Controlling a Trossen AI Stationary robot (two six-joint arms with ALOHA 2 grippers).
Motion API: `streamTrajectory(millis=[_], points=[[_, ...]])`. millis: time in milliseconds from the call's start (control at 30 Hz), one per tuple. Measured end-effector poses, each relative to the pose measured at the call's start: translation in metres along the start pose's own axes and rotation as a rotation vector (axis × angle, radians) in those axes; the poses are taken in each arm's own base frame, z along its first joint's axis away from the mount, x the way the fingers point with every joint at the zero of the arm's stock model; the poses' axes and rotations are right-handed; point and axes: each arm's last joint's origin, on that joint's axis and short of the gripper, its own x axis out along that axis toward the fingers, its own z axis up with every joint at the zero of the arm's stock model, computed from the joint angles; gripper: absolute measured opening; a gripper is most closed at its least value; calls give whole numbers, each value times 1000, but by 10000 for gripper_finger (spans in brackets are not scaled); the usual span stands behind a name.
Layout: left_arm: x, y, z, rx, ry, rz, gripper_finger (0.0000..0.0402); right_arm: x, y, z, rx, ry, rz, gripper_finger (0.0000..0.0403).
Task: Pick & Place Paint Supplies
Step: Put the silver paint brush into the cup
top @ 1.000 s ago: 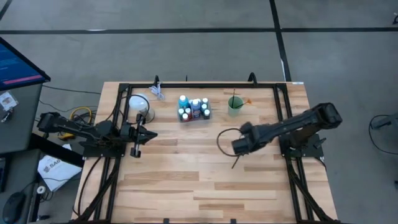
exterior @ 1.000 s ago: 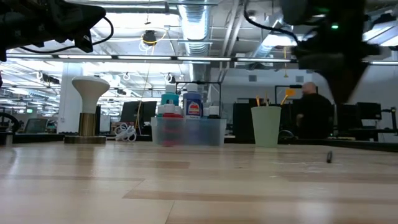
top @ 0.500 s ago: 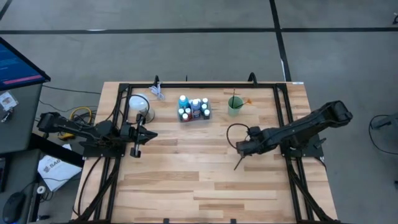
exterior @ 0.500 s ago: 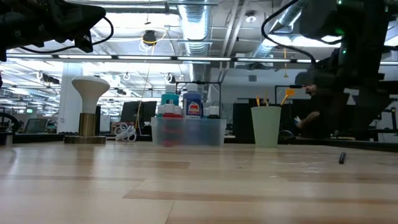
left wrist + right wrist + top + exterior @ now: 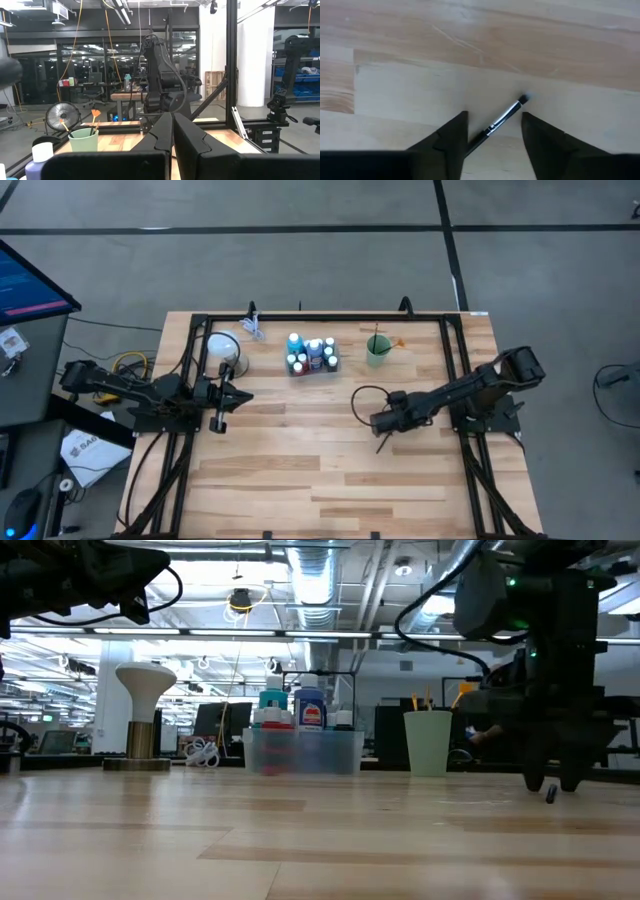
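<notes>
A thin dark-handled brush (image 5: 506, 115) lies flat on the wood (image 5: 381, 445), right of the table's middle. My right gripper (image 5: 494, 116) hangs open just above it (image 5: 386, 423), pointing down, one finger on each side of the handle without touching. In the low view its fingertips (image 5: 550, 780) stand close over the tabletop. The paint bottles (image 5: 311, 354) stand in the clear tray (image 5: 303, 751). More brushes, one orange-tipped (image 5: 399, 341), stick out of the green cup (image 5: 378, 349). My left gripper (image 5: 173, 131) is shut and waits at the table's left side (image 5: 238, 395).
A white lamp-like object (image 5: 222, 345) stands at the far left, with a small pale item (image 5: 254, 329) beside it. A black frame (image 5: 450, 350) runs along the table's edges. Bare wood (image 5: 300, 470) fills the near half.
My right gripper has come down from well above the table until its open fingers stand around the brush near the tabletop. My left arm has kept still.
</notes>
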Motion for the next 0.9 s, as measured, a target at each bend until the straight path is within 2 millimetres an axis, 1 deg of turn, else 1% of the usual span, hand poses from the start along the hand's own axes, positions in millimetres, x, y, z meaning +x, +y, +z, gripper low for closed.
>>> streamTrajectory(millis=[233,367,400,567,700,767,900], points=[[0,0,0,0,0,0,2,0,0,16,-35,36,4,83],[0,0,0,0,0,0,2,1,-1,19,-65,35,-4,22],[0,0,0,0,0,0,2,1,-1,19,-79,30,-5,13],[0,0,0,0,0,0,2,-1,-1,19,-132,-6,-4,9],[0,0,0,0,0,0,2,-9,-1,20,-183,-166,17,4],[0,0,0,0,0,0,2,-20,0,21,-174,-244,65,0],[0,0,0,0,0,0,2,-44,1,17,-176,-382,221,1]])
